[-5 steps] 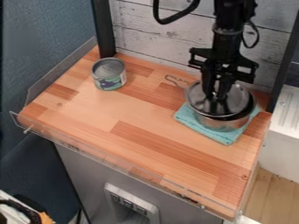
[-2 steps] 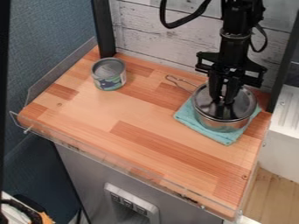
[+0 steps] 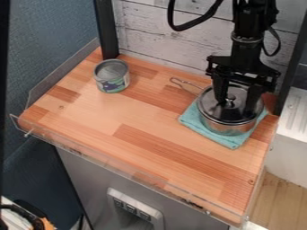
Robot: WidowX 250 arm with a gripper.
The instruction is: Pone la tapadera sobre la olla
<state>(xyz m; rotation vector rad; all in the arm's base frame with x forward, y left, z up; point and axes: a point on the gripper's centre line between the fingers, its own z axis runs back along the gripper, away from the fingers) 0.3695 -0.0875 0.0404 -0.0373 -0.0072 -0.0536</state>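
Camera view: the lid lies directly beneath the gripper, sitting on the rim of the pot, and its knob shows in the gap between the fingers. The gripper has released it: the two black fingers stand apart, one to either side of the knob (whether their tips touch the lid, I cannot tell). The lid is round and glossy, dark across the middle, with a bright rim that follows the pot's mouth all the way along the visible front, and it looks level there.

Below the gripper and lid, the pot is a short silver cylinder with a smooth, shiny metal wall. Its looped handle of thin metal points away from the gripper, toward the upper left of the view. Under the pot, a turquoise cloth lies flat, soft and square-cornered.

Well apart from the gripper, toward the view's left, stands an upright can with a ridged grey metal top and a patterned wrap. All of this rests on a countertop of wooden strips in pale and reddish tones; behind the gripper rises a wall of weathered whitish planks.
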